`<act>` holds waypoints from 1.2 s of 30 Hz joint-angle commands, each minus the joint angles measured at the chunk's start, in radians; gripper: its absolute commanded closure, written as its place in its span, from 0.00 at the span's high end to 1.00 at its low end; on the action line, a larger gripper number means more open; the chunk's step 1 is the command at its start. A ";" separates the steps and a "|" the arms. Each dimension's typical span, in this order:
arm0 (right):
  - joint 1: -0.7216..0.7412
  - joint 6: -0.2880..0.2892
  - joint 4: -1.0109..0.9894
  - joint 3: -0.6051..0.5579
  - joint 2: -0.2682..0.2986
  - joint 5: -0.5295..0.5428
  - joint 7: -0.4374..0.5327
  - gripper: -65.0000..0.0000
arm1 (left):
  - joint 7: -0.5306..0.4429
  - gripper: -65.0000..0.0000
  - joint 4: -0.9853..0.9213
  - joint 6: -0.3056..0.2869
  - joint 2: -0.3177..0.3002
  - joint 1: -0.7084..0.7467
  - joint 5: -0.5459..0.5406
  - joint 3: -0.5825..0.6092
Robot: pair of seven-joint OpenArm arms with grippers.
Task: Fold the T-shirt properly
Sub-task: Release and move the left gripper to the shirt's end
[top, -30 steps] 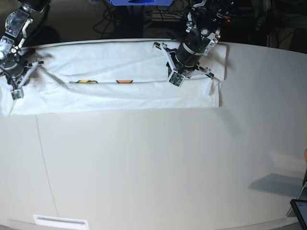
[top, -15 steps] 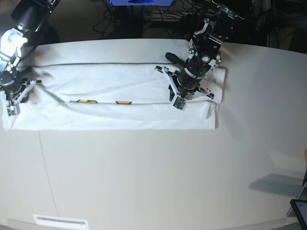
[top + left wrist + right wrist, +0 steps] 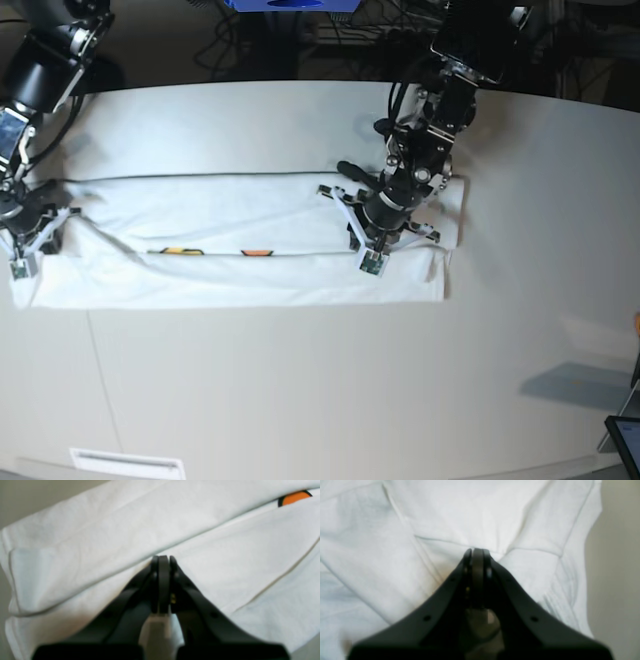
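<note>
The white T-shirt (image 3: pixel 220 215) lies as a long folded strip across the far half of the table, with small orange (image 3: pixel 258 253) and yellow (image 3: pixel 178 251) bits of print peeking from a fold line. My left gripper (image 3: pixel 375 258) is near the strip's right end. In the left wrist view it (image 3: pixel 163 559) is shut, its tips pinching a fold edge of the T-shirt (image 3: pixel 100 542). My right gripper (image 3: pixel 22 262) is at the strip's left end. In the right wrist view it (image 3: pixel 476 551) is shut on a gathered fold of the T-shirt (image 3: pixel 445 512).
The pale table (image 3: pixel 300 400) stretches toward the front. A white label strip (image 3: pixel 125 462) sits at the front left edge, and a dark tablet corner (image 3: pixel 625 440) at the front right. Cables and a blue object (image 3: pixel 290 4) lie behind the table.
Both grippers have moved toward the front of the table, and the T-shirt strip has come along with them, away from the back edge. Both stay shut.
</note>
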 commanded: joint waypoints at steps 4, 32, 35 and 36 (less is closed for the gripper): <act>0.030 -0.003 -0.048 -0.005 0.032 -0.055 -0.057 0.01 | 0.024 0.00 -0.041 -0.001 0.027 -0.046 0.002 0.006; 0.057 -0.003 0.087 -0.002 0.050 -0.055 -0.040 0.02 | 0.185 0.47 0.320 -0.001 0.044 0.010 -0.274 -0.370; 0.055 -0.003 0.121 -0.002 0.039 -0.055 -0.041 0.02 | 0.185 0.61 0.320 -0.001 0.004 0.050 -0.483 -0.500; 0.047 -0.003 0.133 -0.002 0.039 -0.055 -0.041 0.03 | 0.185 0.61 0.320 -0.001 -0.015 0.063 -0.537 -0.529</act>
